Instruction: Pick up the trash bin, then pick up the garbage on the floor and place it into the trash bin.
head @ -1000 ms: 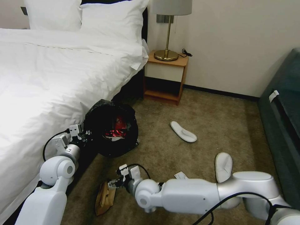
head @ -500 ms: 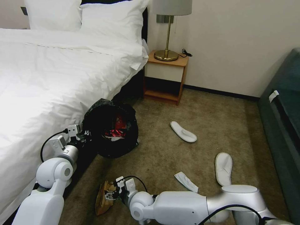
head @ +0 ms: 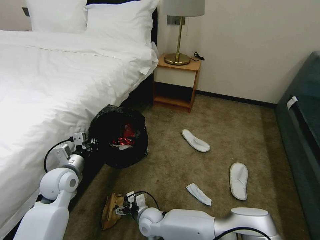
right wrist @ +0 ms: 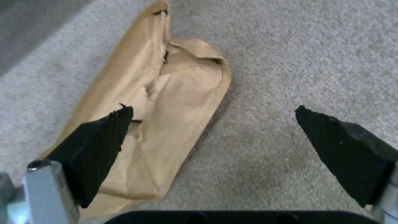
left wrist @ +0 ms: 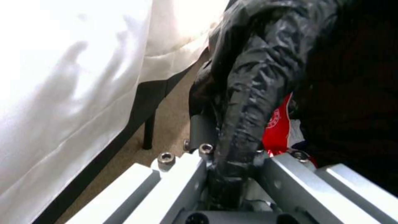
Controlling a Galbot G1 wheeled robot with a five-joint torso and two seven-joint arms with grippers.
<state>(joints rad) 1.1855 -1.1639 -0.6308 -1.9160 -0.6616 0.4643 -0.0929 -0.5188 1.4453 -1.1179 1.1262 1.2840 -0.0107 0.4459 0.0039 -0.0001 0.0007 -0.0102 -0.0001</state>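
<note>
Right tool (right wrist: pixel 211 137) down low over the carpet (head: pixel 206 123), spread wide, one black pad hovering over the brown paper bag (right wrist: pixel 157 124) and the other over bare carpet just beside it. Not gripping anything yet. Left tool (left wrist: pixel 230 161) clamped tight on the rim of the trash bin (head: pixel 120 136), crinkled black liner pinched between the pads, bin tipped toward the room right next to the bed (head: pixel 60 83), red wrappers (head: pixel 125 136) already sitting inside.

Rest of the garbage scattered around the floor: white tissue (head: pixel 198 194) near the right arm, two white slippers (head: pixel 195 140) farther out.

Biggest worry from here, just guessing: bag lying flat and off to one side of the gap, so closing now probably scrapes carpet or catches only an edge, then tears or slips. Also that liner grip looks like mostly plastic, so could slide and drop the bin.
</note>
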